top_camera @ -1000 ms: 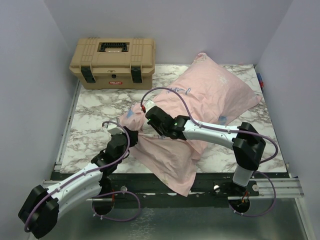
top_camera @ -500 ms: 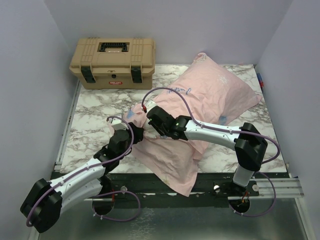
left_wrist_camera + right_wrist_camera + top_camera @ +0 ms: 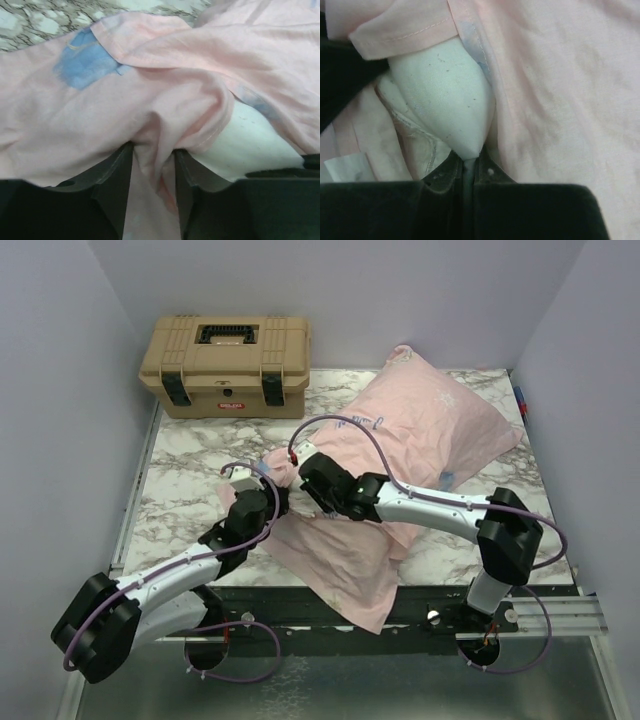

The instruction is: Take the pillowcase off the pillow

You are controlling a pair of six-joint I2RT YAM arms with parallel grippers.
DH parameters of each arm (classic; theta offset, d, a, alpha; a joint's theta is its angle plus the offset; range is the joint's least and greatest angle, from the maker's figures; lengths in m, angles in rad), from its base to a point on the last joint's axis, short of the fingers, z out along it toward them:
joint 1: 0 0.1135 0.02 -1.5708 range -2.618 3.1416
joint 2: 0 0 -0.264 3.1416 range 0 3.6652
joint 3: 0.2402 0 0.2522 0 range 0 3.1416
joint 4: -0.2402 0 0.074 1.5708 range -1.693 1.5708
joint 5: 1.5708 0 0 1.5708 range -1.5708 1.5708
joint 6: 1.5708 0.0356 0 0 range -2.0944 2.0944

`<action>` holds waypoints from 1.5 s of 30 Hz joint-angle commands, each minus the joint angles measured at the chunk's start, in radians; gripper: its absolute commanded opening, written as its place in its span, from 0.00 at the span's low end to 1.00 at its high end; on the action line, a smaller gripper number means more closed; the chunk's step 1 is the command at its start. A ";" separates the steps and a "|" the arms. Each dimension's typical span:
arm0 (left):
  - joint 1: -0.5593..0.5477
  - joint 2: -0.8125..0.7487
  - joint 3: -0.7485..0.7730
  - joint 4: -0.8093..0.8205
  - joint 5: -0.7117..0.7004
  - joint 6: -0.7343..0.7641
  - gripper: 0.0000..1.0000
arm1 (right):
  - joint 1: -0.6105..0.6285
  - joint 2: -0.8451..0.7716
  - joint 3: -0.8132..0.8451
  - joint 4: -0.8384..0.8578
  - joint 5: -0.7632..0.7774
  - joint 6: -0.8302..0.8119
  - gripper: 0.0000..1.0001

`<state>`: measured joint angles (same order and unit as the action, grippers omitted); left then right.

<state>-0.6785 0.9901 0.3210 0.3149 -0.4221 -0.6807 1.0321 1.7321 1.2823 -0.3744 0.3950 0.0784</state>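
While left end effector [image 3: 152, 167] pinches wrinkled pink pillowcase [image 3: 165, 75], right end effector [image 3: 468, 165] clamps smooth white pillow [image 3: 440, 90]

Toolbox label [image 3: 231, 403] — no legible text

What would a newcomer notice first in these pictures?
A big pink pillowcase lies on the marble table, right of centre, both arms meeting at its near-left end. There the left hand pinches the pillowcase, while the right hand pinches a bared white pillow corner. A tan toolbox stands far left.
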 commanded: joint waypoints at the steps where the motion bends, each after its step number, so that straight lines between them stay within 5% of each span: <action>1: 0.003 0.049 0.033 0.023 -0.143 0.029 0.31 | -0.010 -0.078 -0.082 -0.046 -0.040 0.005 0.01; 6: 0.016 0.047 0.018 0.009 -0.212 0.024 0.19 | -0.018 -0.208 -0.187 0.023 -0.084 -0.013 0.01; 25: 0.106 0.101 -0.010 0.033 -0.040 0.000 0.18 | -0.176 -0.689 -0.437 0.264 -0.438 0.017 0.01; 35: 0.065 0.061 -0.049 0.209 0.259 -0.021 0.20 | -0.190 -0.592 -0.357 0.365 -0.315 0.118 0.01; 45: -0.168 0.041 -0.057 0.229 0.090 0.079 0.22 | -0.191 -0.443 -0.190 0.491 -0.166 0.220 0.01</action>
<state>-0.7452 1.0130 0.2726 0.5205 -0.2272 -0.6788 0.8486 1.2694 0.9905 -0.0742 0.1265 0.2287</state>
